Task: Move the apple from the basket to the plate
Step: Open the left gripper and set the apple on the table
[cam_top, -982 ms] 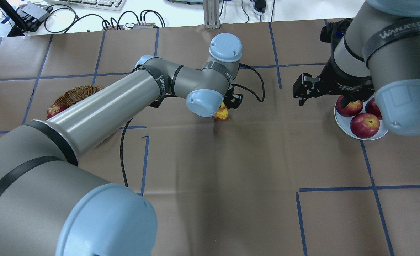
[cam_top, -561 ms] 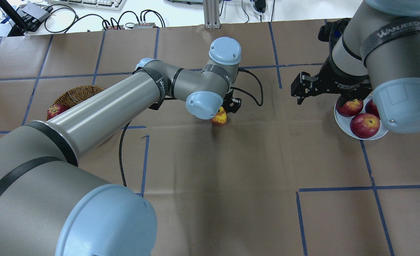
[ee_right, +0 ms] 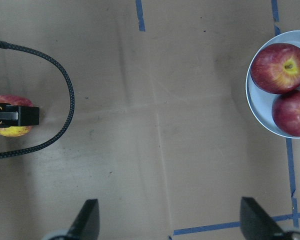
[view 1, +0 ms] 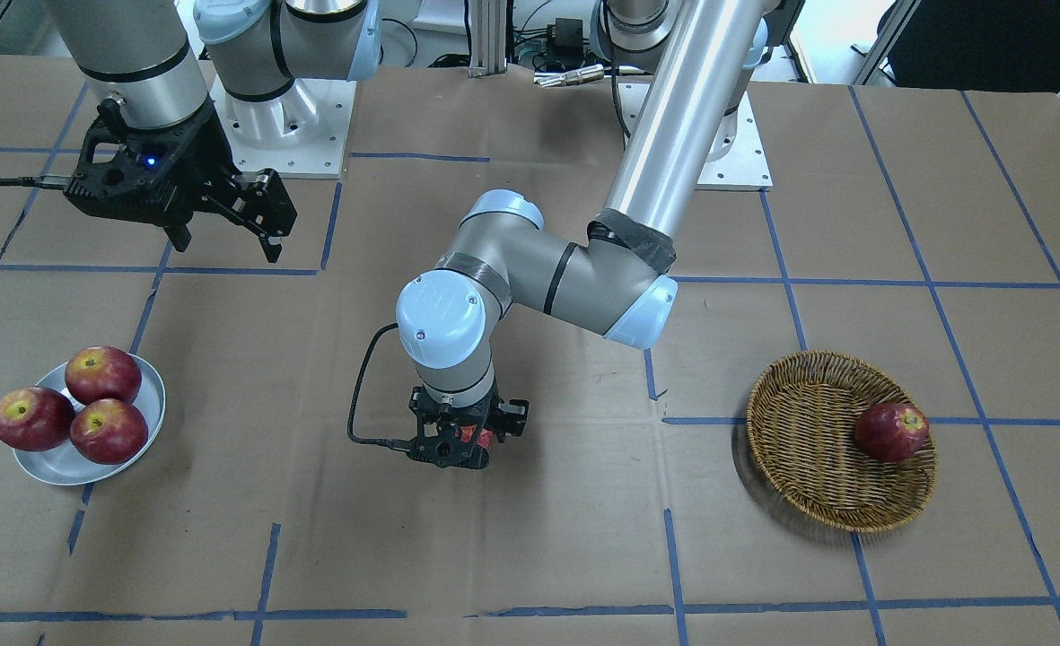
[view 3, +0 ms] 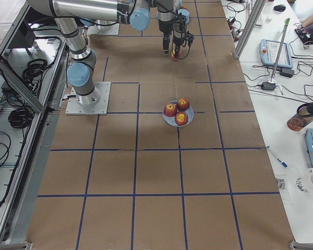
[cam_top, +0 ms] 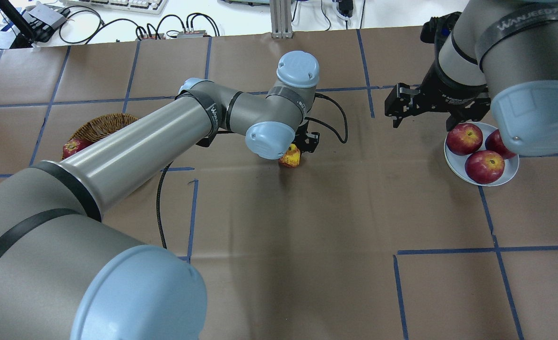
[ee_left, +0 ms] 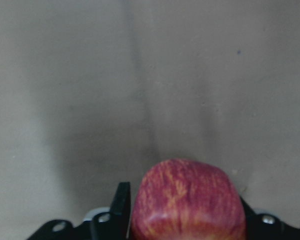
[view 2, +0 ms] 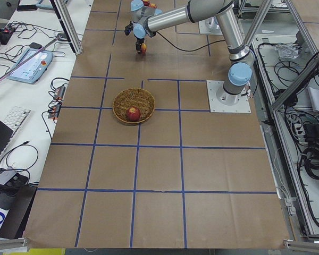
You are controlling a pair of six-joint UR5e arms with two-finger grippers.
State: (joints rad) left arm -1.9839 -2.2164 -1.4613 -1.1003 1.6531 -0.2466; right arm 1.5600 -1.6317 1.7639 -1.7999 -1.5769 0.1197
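Apple (cam_top: 291, 157): mid-frame, being released by left pincer (view 1: 459, 443), seemingly on the surface (view 1: 583, 538). Right pincer (view 1: 224, 246): agape, upper left. Plate (view 1: 58, 465): crowded by three dark apples (view 1: 103, 373). Basket (view 1: 808, 484): one dark apple (view 1: 891, 431).

Glossy streaky apple (ee_left: 187, 200), rough woven wicker basket (view 1: 808, 440), smooth pale plate (view 1: 67, 467), matt brown paper table cover (cam_top: 307, 259)

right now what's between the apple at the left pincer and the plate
Bare brown table, save a black cable looping beside the apple; the right wrist view shows this, plate included.
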